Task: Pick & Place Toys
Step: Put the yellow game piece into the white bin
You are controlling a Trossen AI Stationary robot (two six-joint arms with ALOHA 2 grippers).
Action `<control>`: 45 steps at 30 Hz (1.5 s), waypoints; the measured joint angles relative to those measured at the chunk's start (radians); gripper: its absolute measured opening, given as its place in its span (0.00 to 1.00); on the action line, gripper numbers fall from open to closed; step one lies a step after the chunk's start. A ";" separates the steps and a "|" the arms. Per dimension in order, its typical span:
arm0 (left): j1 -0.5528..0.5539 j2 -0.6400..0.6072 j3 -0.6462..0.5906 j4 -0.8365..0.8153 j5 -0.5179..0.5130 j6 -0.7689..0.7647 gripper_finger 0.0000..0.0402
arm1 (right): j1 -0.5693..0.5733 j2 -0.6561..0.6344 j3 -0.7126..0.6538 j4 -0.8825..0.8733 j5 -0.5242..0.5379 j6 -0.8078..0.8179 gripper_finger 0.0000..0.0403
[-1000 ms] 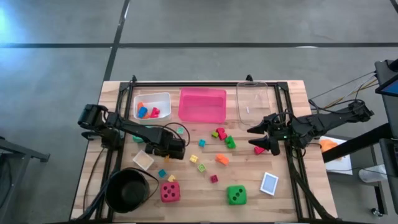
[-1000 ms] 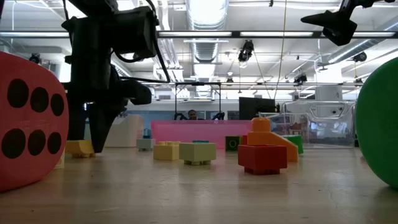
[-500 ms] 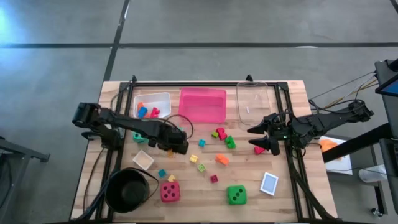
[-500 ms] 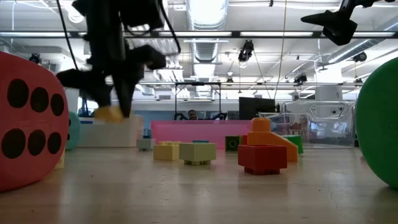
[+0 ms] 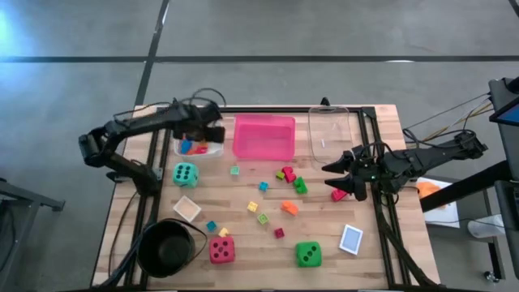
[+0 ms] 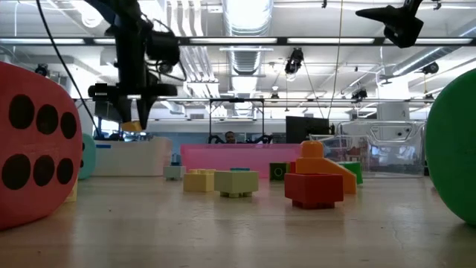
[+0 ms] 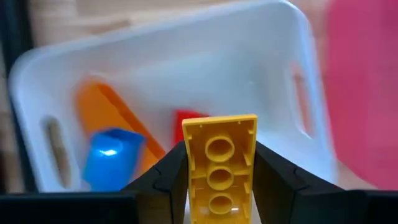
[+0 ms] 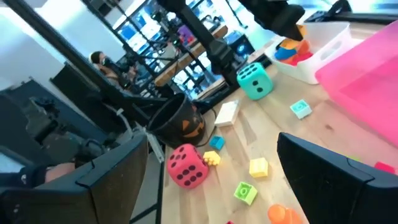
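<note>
1. The left gripper (image 7: 219, 186) is clamped on a small yellow plastic block (image 7: 219, 167) with three round sockets showing, held between its two dark fingers (image 7: 163, 180).
2. This gripper hangs in the air directly above the white rectangular plastic tray (image 5: 212, 152) at the far left of the table (image 5: 381, 268); the low view shows the block raised clear of the tray rim.
3. Inside the white tray lie a blue block (image 7: 112, 158), an orange block (image 7: 102, 109) and a red block (image 7: 189, 118).
4. The step in hand looks like the placing step: the yellow block is carried over the tray and not yet released.
5. The next move probably calls for parting the fingers so the block drops among the others, perhaps after lowering a little.
6. Just beside the white tray sits a pink rectangular tray (image 5: 263, 136), then a clear rectangular tray (image 5: 328, 130).
7. Loose toys lie across the table: a teal dotted die (image 5: 185, 173), a red dotted die (image 5: 220, 250), a green dotted die (image 5: 307, 254), a small blue-backed card (image 5: 351, 238) and scattered small blocks.
8. A black round bowl (image 5: 166, 247) stands near the front left corner.
9. The right gripper (image 5: 334, 180) waits at the right side of the table, fingers spread apart, holding nothing.
</note>
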 joint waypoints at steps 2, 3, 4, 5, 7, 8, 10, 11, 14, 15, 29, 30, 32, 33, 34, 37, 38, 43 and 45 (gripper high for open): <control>0.055 0.000 -0.005 0.009 0.000 0.056 0.33 | 0.000 0.000 0.000 0.000 0.004 -0.001 0.86; 0.076 0.000 -0.010 0.009 0.000 0.079 0.33 | 0.000 0.000 0.000 0.000 0.007 0.004 0.86; 0.091 0.000 -0.018 0.008 0.000 0.099 0.33 | 0.000 0.000 0.000 0.000 0.008 0.013 0.86; 0.102 0.001 -0.028 0.006 0.000 0.113 0.33 | 0.000 0.000 0.000 0.000 0.009 0.026 0.86; 0.114 0.002 -0.055 0.009 0.000 0.118 0.33 | 0.000 0.000 0.000 0.000 0.010 0.047 0.86; 0.115 0.002 -0.067 0.011 0.000 0.120 0.33 | 0.000 0.000 0.000 0.000 0.010 0.047 0.86; 0.115 0.002 -0.088 0.033 0.001 0.120 0.33 | 0.000 0.000 0.000 0.000 0.010 0.048 0.86; 0.115 0.002 -0.096 0.043 0.001 0.120 0.33 | 0.000 0.000 0.000 0.000 0.011 0.048 0.86; 0.113 0.002 -0.120 0.071 0.001 0.120 0.33 | 0.000 0.000 0.000 0.000 0.034 0.050 0.86; 0.113 0.002 -0.127 0.075 0.001 0.120 0.33 | 0.000 0.000 0.000 0.000 0.041 0.050 0.86; 0.084 0.010 -0.138 0.121 0.048 0.121 0.33 | 0.000 0.000 0.000 -0.002 0.055 0.047 0.86; 0.083 0.018 -0.138 0.122 0.046 0.120 0.33 | 0.000 0.000 0.000 -0.002 0.055 0.047 0.86; 0.082 0.036 -0.138 0.123 0.045 0.120 0.33 | 0.000 0.000 0.000 -0.002 0.055 0.047 0.86; 0.082 0.046 -0.138 0.123 0.044 0.120 0.33 | 0.000 0.000 0.000 -0.002 0.055 0.047 0.86; 0.082 0.055 -0.138 0.123 0.041 0.120 0.33 | 0.000 0.000 0.000 -0.002 0.055 0.047 0.86; 0.081 0.076 -0.138 0.123 0.041 0.120 0.33 | 0.000 0.000 0.000 -0.002 0.054 0.047 0.86; 0.080 0.081 -0.138 0.123 0.041 0.120 0.33 | 0.000 0.000 0.000 -0.002 0.054 0.047 0.86; 0.080 0.091 -0.138 0.123 0.029 0.120 0.33 | 0.000 0.000 0.000 -0.002 0.054 0.050 0.86; 0.080 0.092 -0.138 0.123 0.029 0.124 0.33 | 0.000 0.000 0.000 -0.002 0.054 0.050 0.86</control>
